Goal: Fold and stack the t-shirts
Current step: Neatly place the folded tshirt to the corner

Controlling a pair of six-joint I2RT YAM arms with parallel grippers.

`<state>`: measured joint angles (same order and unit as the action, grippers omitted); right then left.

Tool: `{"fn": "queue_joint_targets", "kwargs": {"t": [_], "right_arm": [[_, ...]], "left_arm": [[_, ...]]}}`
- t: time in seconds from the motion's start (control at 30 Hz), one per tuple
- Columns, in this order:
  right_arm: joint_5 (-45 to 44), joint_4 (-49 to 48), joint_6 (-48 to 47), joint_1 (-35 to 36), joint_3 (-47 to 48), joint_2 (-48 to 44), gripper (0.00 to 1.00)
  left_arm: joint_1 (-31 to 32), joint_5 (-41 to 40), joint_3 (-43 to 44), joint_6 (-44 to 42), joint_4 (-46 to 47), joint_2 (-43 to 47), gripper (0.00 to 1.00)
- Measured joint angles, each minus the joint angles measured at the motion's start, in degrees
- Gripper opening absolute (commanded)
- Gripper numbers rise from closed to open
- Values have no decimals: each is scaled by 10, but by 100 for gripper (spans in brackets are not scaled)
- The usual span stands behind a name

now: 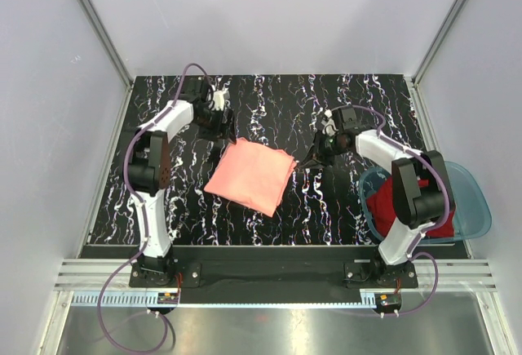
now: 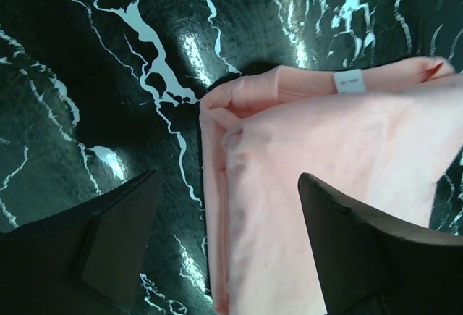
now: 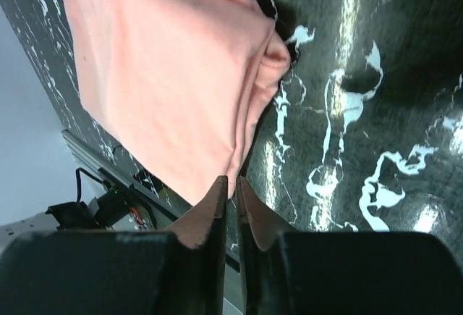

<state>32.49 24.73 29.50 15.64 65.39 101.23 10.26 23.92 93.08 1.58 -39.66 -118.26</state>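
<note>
The left gripper (image 2: 228, 181) hangs released, jaws wide, over the eleven o'clock corner of the salmon-pink t-shirt (image 1: 250, 177), which lies folded on the table (image 1: 351, 98); that fold looks finished. At the shirt's three o'clock, the right gripper (image 3: 231, 179) is pinched nearly closed and apparently empty. The dark red t-shirt (image 1: 390, 208) sits in the blue basin (image 1: 477, 208), likely next.

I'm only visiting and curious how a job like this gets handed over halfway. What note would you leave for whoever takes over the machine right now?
Left gripper: open, above the left edge of the salmon-pink t-shirt, holding nothing.
Right gripper: jaws almost together, by the shirt's right corner, nothing visibly pinched.
Salmon-pink t-shirt: folded into a compact rectangle, lying in the middle of the table.
Dark red t-shirt: bunched up in the blue basin at the right, partly hidden by the right arm.
Done: pink shirt folded.
Left: lift out the red shirt, fold it, stack the two.
</note>
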Motion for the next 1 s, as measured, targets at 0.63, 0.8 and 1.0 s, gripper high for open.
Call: {"fn": "queue_joint_targets", "kwargs": {"t": [0.63, 0.8, 1.0], "right_arm": [[24, -1, -3, 0, -102, -63, 13], [29, -8, -3, 0, -103, -64, 13], [32, -12, -3, 0, -104, -67, 12]], "left_arm": [[3, 103, 0, 28, 76, -66, 77], [23, 105, -11, 45, 96, -66, 65], [24, 106, -37, 52, 115, -63, 22]]}}
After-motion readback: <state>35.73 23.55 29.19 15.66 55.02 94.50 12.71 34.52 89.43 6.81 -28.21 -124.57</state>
